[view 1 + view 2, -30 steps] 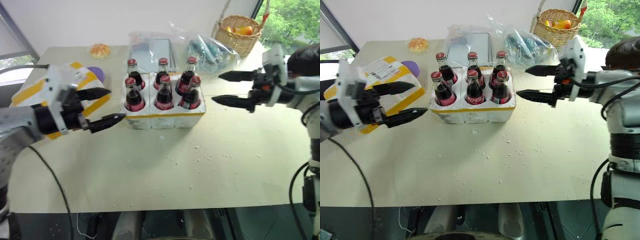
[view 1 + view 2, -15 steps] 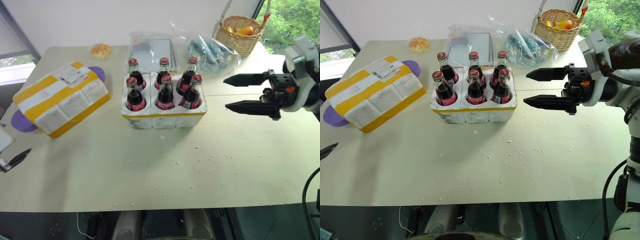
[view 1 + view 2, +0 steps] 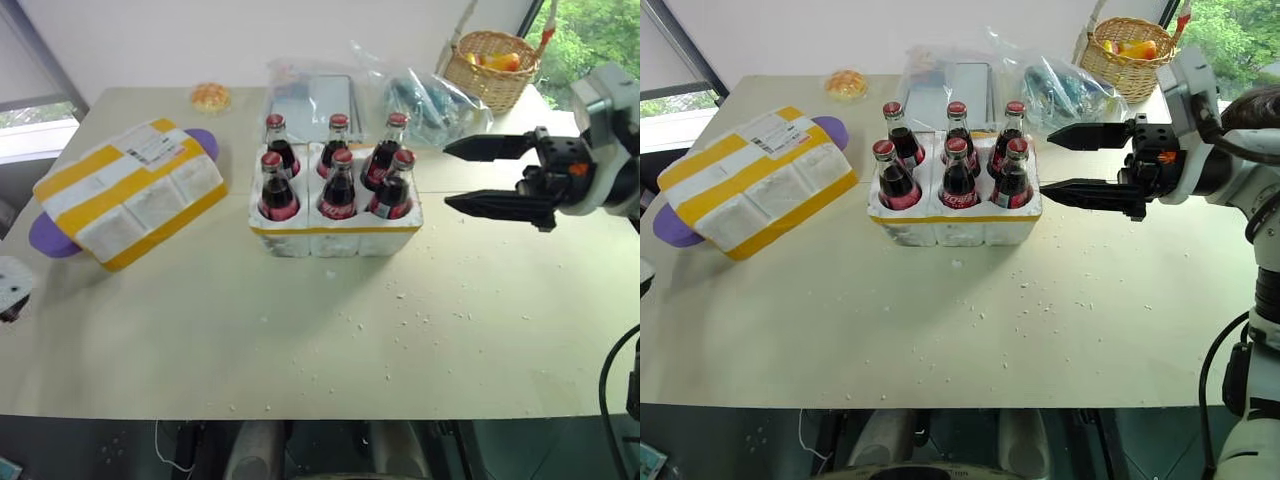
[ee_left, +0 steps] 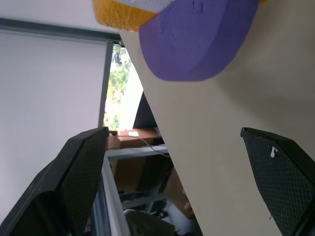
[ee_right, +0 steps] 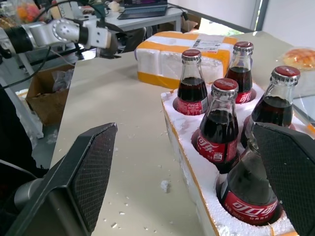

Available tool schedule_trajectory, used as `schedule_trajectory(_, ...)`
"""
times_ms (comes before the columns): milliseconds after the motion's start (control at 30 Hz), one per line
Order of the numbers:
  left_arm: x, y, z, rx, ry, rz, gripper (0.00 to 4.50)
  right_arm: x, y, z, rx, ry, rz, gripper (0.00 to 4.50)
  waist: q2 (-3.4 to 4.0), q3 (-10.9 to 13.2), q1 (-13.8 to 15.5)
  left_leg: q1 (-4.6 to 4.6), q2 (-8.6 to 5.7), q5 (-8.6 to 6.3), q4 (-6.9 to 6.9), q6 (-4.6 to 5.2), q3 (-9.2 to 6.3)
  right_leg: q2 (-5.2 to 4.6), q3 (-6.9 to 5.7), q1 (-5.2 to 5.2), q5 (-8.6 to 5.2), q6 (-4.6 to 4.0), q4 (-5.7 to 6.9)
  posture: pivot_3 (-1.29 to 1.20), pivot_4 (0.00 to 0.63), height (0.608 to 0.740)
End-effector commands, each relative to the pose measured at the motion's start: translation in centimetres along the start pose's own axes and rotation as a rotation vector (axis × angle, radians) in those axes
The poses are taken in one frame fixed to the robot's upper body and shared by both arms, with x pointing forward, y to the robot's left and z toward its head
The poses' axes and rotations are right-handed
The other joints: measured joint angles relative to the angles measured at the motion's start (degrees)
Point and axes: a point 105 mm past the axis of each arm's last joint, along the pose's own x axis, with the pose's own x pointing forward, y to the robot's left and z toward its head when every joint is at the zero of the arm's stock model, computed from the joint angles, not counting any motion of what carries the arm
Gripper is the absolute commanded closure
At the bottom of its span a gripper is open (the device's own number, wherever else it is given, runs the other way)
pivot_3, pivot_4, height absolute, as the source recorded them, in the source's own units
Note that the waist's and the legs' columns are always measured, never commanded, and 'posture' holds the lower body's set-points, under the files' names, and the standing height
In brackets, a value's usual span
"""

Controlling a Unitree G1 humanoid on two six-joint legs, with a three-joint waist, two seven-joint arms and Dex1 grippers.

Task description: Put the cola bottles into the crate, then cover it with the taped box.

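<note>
Your crate (image 3: 335, 232) is full; both grippers gape empty (right gripper (image 3: 478, 176) mid-right). Lowering the taped box (image 3: 128, 193) crooked could topple bottles (image 3: 338, 185).

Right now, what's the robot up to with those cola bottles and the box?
Both grippers open, empty; right gripper beside crate. Six cola bottles seated. Taped box not yet on, resting on purple disc.

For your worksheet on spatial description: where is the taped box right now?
In the left eye view, the taped box lies on the table's left side, resting partly on a purple disc, left of the crate of bottles and apart from it.
</note>
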Motion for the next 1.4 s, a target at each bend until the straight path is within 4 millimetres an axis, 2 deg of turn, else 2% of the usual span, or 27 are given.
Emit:
schedule_trajectory(33, 1.2, 0.4, 0.3, 0.079, -0.021, 0.044, 0.00, -0.5, 0.6, 1.7, -0.073, -0.026, -0.012, 0.02, -0.01, -0.01, -0.16, 0.00, 0.00, 0.00, -0.01, 0.00, 0.01, 0.00, 0.00, 0.00, 0.02, 0.04, 0.00, 0.00, 0.150, 0.737)
schedule_trajectory(333, 3.6, -1.0, 1.4, 0.199, -0.061, 0.032, 0.00, -0.5, 0.7, 1.9, -0.071, -0.042, -0.026, 0.02, -0.02, -0.01, -0.08, 0.06, 0.02, 0.01, 0.06, 0.00, 0.03, 0.04, 0.00, 0.02, 0.16, 0.24, 0.10, 0.00, 0.150, 0.737)
schedule_trajectory(433, 4.8, -1.0, 2.7, 0.260, -0.084, 0.061, 0.00, -0.4, 0.6, 2.0, -0.071, -0.046, -0.031, 0.02, -0.03, -0.02, -0.08, 0.06, 0.02, 0.01, 0.07, 0.00, 0.04, 0.04, 0.00, 0.03, 0.17, 0.26, 0.09, 0.00, 0.150, 0.737)
schedule_trajectory(567, 6.0, -0.5, 3.3, 0.280, -0.058, 0.102, 0.00, -0.4, 0.4, 2.0, -0.073, -0.050, -0.044, 0.02, -0.08, -0.05, 0.15, 0.08, 0.02, 0.03, 0.14, -0.01, 0.08, 0.04, -0.02, 0.11, 0.20, 0.31, 0.13, 0.00, 0.150, 0.737)
schedule_trajectory(867, 7.3, -1.1, 4.1, 0.264, -0.034, 0.101, 0.00, -0.5, 0.5, 2.1, -0.080, -0.057, -0.062, 0.02, -0.10, -0.06, -0.02, 0.08, 0.02, 0.03, 0.14, 0.00, 0.13, 0.02, 0.00, 0.10, 0.24, 0.38, 0.15, 0.00, 0.150, 0.737)
schedule_trajectory(900, 7.3, -1.2, 4.1, 0.256, -0.032, 0.099, 0.52, -0.6, 0.5, 2.1, -0.081, -0.057, -0.064, 0.00, -0.10, -0.06, -0.01, 0.08, 0.02, 0.03, 0.15, 0.00, 0.12, 0.02, 0.00, 0.10, 0.25, 0.37, 0.15, 0.00, 0.150, 0.737)
schedule_trajectory(933, 7.3, -1.2, 4.1, 0.244, -0.031, 0.095, 0.79, -0.6, 0.5, 2.1, -0.080, -0.058, -0.067, 0.00, -0.10, -0.06, -0.03, 0.08, 0.02, 0.03, 0.15, 0.00, 0.13, 0.02, 0.00, 0.10, 0.25, 0.37, 0.15, 0.00, 0.150, 0.737)
schedule_trajectory(1100, 7.4, -1.2, 3.7, 0.229, -0.007, 0.090, 3.31, -0.6, 0.5, 2.0, -0.080, -0.059, -0.077, 0.00, -0.09, -0.07, -0.04, 0.10, 0.02, 0.03, 0.14, 0.00, 0.12, 0.02, 0.00, 0.11, 0.25, 0.37, 0.15, 0.00, 0.150, 0.737)
schedule_trajectory(1267, 7.3, -0.6, 3.8, 0.218, -0.012, 0.097, 3.31, -0.7, 0.4, 1.8, -0.080, -0.058, -0.086, 0.00, -0.08, -0.08, -0.11, 0.17, 0.02, 0.03, 0.14, 0.00, 0.16, 0.02, 0.03, 0.14, 0.25, 0.37, 0.17, 0.00, 0.150, 0.737)
schedule_trajectory(1400, 6.9, 1.3, 3.7, 0.215, -0.015, 0.132, 3.31, -1.0, 0.1, 1.9, -0.081, -0.057, -0.100, 0.00, -0.08, -0.08, -0.16, 0.16, 0.02, 0.03, 0.15, 0.00, 0.17, 0.02, 0.03, 0.14, 0.25, 0.37, 0.17, 0.00, 0.150, 0.737)
